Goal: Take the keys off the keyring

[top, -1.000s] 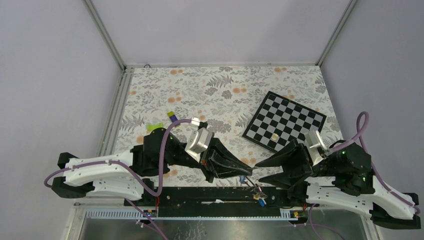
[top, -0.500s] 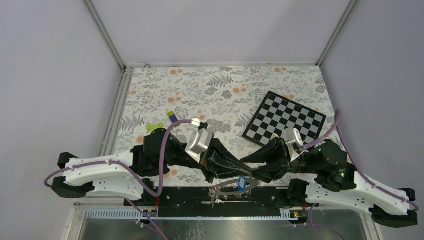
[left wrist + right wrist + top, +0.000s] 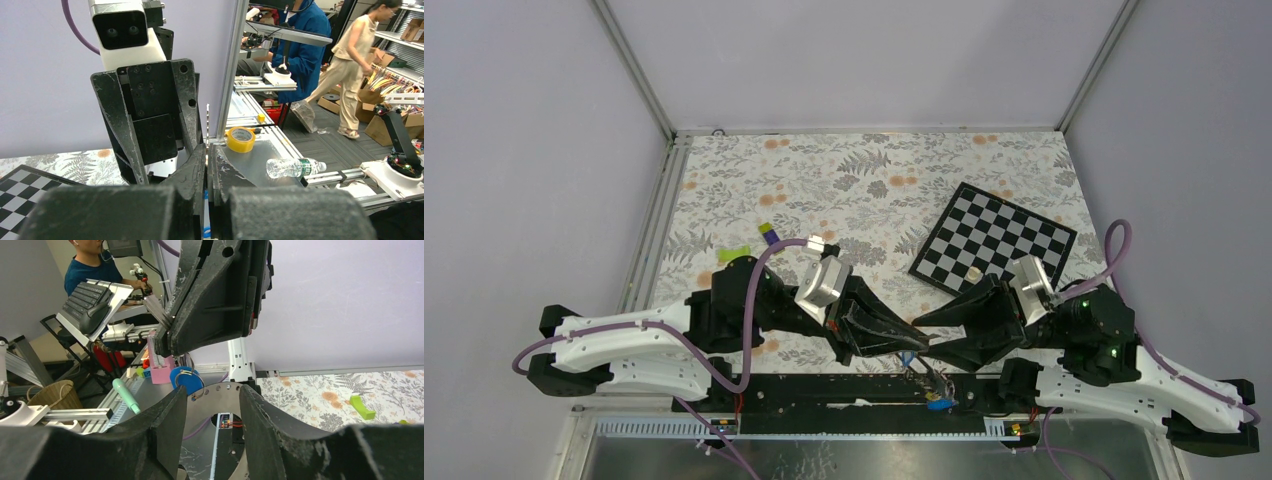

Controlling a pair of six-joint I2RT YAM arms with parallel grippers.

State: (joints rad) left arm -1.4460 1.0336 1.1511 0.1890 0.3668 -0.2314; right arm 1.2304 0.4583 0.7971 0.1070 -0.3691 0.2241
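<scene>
left claw (image 3: 206, 155) staying clenched on the rim of the keyring (image 3: 220, 390), over the near edge of the worktop (image 3: 844, 180). right claw (image 3: 212, 390), jaws apart, backing off slightly. we are seeing the keys (image 3: 936, 388) dangling again. we are judging none freed yet.

The right claw (image 3: 212, 396) stands parted, the grey keyring (image 3: 220, 388) arcing between its fingers. Above, the left claw (image 3: 165, 337) is pinched tight, a blue key tag (image 3: 186, 382) dangling underneath.
</scene>
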